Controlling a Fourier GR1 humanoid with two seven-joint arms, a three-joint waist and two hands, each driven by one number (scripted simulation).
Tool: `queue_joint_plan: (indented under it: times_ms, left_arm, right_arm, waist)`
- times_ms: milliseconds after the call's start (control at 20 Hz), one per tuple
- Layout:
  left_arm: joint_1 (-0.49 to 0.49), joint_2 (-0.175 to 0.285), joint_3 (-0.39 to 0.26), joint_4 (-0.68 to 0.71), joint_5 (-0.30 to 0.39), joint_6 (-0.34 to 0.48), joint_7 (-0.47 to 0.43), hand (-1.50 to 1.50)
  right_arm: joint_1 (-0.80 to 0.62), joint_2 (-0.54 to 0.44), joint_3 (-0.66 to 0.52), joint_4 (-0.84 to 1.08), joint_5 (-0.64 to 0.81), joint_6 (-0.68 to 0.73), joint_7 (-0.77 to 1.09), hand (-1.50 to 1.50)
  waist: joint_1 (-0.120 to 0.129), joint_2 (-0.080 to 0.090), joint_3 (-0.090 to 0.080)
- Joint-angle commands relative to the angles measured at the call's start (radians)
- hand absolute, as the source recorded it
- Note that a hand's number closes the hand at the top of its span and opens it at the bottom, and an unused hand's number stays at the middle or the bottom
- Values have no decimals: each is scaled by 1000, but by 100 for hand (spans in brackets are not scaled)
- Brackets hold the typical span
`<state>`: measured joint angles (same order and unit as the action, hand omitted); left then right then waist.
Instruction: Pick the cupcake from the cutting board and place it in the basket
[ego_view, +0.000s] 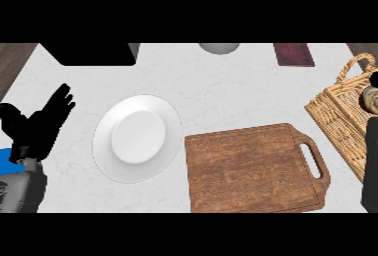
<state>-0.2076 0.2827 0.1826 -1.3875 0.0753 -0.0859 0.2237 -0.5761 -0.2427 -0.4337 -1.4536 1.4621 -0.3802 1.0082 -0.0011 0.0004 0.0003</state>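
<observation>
Cupcake (369, 98) is spotted at the far right edge, over the basket (332, 112), and the cutting board (251, 170) is seen bare. So the pick is judged done, and the carry across as well. What is left, by that reading, is the set-down inside the basket and the letting go. Whether the cupcake is resting in there yet cannot be settled, since it is cut off by the edge of the view.

The right hand (371, 160) is shown only as a black sliver just beside the cupcake, so whether it is clasped or released cannot be told. The left hand (40, 127) is parked at the left edge with its fingers (63, 100) up and relaxed, and nothing is held in it.

The basket is woven of pale, straw-coloured wicker, ribbed, with an arched handle. The board is warm brown wood with mottled grain, rounded corners and a slot handle cut at its right side. A white plate (136, 137), smooth and glossy with a shallow well, is laid just beside the board. The counter (221, 90) is pale and faintly marbled. Of the cupcake, only a rounded, dull grey-brown top can be made out.
</observation>
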Motion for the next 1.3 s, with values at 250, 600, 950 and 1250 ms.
queue_joint_plan:
  times_ms: [250,600,950,1250]
  left_arm:
    - [-7,-12,-1,34,-14,-9,-27,0]
    - [0,-17,3,11,-11,7,-1,0]
    - [-35,1,39,54,-7,21,0,0]
    - [4,-24,11,12,-34,44,9,0]
  right_arm:
    - [-14,-52,-19,89,-140,-162,-72,-150]
    - [35,-19,-139,-210,-136,-264,15,-150]
    - [328,31,-249,-650,-368,-128,-11,-150]
    - [654,144,-265,-969,-631,7,-21,-150]
  waist:
    - [7,1,0]
    - [-11,-5,0]
    - [-46,-8,-1]
    - [-54,-11,0]
